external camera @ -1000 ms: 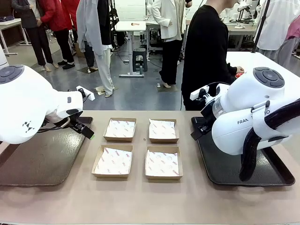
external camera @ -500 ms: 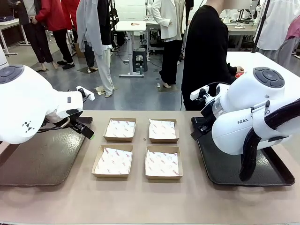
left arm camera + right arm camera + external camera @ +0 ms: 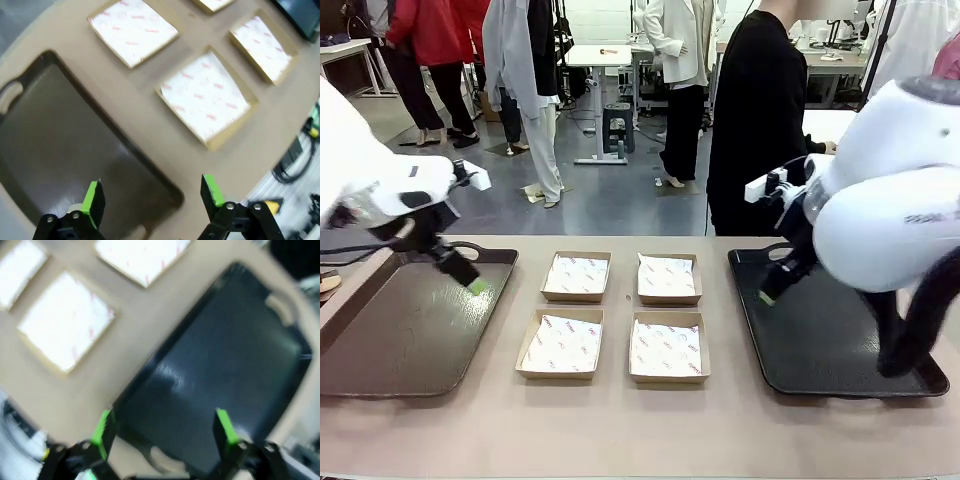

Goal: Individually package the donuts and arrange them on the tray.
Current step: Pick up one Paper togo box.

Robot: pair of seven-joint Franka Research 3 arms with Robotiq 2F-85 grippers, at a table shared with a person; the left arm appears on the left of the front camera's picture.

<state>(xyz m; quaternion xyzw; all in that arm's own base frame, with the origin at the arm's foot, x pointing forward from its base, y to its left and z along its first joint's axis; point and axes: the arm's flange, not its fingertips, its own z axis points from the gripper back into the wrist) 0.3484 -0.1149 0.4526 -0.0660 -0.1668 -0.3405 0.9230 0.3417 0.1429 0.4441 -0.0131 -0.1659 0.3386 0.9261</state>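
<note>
— Hanging wide open, isn't it, that left gripper (image 3: 470, 280)?
— Yes, jaws fully spread, nothing between them. Its green pads (image 3: 93, 196) hang over a corner of the left tray (image 3: 380, 340). They do not touch the surface.
— And the right gripper (image 3: 770, 292)?
— Same story: jaws apart, empty, tilted down over the far left part of the right tray (image 3: 840, 350). Its wrist view is smeared, so the pads (image 3: 223, 426) are just two green streaks.
— What else is hard to see?
— The bulky white right arm (image 3: 890, 220) hides much of that tray's far right side. The person in black (image 3: 755, 120) stands at the far side of the table (image 3: 640, 430); the arm covers one of their hands. The left tray runs off the picture's left edge.
— Tell me about the trays themselves.
— Both are dark, flat rectangles with rounded corners and a low raised rim. They look smooth and slightly glossy, with a cut-out handle at the end.
— And between them?
— Four shallow cardboard boxes (image 3: 558, 374), square and brown, set two by two on the tan tabletop, near one another but not touching. Each holds a white paper liner (image 3: 563, 343) with small reddish print, too small to read.
</note>
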